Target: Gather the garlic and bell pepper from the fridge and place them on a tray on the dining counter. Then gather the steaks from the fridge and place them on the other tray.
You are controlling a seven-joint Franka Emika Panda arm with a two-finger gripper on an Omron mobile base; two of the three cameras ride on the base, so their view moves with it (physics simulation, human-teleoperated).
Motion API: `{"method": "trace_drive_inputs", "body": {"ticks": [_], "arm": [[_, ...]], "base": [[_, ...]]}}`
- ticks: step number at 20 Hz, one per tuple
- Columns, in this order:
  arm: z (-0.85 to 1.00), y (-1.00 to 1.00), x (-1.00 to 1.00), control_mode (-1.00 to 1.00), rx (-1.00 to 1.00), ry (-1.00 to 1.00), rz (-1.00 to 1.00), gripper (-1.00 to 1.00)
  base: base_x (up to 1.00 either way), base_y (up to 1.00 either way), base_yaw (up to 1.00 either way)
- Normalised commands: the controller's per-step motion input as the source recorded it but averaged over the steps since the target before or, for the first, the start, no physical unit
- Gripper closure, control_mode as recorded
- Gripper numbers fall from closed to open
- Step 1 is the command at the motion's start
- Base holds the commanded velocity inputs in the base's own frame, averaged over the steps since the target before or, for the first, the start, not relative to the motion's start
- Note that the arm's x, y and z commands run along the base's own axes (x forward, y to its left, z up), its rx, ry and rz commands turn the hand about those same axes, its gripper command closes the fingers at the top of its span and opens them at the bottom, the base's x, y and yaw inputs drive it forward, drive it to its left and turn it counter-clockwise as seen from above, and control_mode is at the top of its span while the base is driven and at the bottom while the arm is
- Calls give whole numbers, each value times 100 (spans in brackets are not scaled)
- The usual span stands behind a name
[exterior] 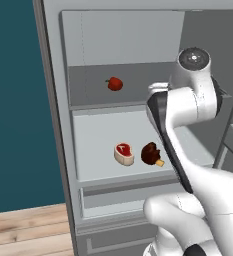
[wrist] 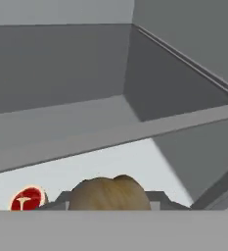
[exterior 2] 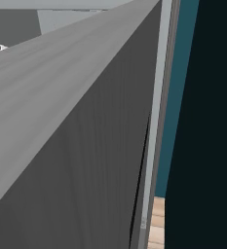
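While I am holding the base in front of the open fridge [exterior: 63, 150], I am logging contents and progress as follows.

Item one, the garlic [wrist: 109, 192]: I am seeing its tan lumpy bulb sitting right between the dark fingertips in the hand view. The hand [wrist: 110, 203] is closed only to about the bulb's width, and I am judging it to be gripping the bulb, inside the fridge cavity.

Item two, the bell pepper [exterior: 115, 83]: it is lying on the upper shelf toward the left, untouched.

Item three, the steaks: the raw steak [exterior: 124, 153] and the brown steak [exterior: 151, 153] are lying just beside each other on the middle shelf; the raw steak is also showing at the lower left of the hand view.

Progress: I am reckoning the task to be in its first leg. The garlic is gripped but not yet carried out; the pepper and both steaks are waiting in the fridge, and every tray placement is outstanding.

Arm pose: the arm is rising from the lower right of the left base view, elbow folded high, forearm reaching into the right side of the fridge. The hand camera is looking roughly level along a shelf edge toward the back corner.
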Motion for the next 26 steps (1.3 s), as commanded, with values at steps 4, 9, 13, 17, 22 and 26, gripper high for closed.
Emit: {"method": "trace_drive_inputs", "body": {"ticks": [4, 9, 13, 17, 22, 26], "arm": [[0, 64, -49, -100, 6, 6, 67, 100], [-15, 32, -60, -100, 7, 0, 53, 100], [0, 0, -20, -100, 0, 0, 2, 100], [0, 0, -20, -100, 0, 0, -4, 100], [0, 0, 0, 100, 0, 0, 0, 100], [0, 0, 0, 100, 0, 0, 0, 100]], "base": [[0, 0, 0], [0, 0, 0], [0, 0, 0], [0, 0, 0], [-10, 0, 0], [-99, 0, 0]]}}
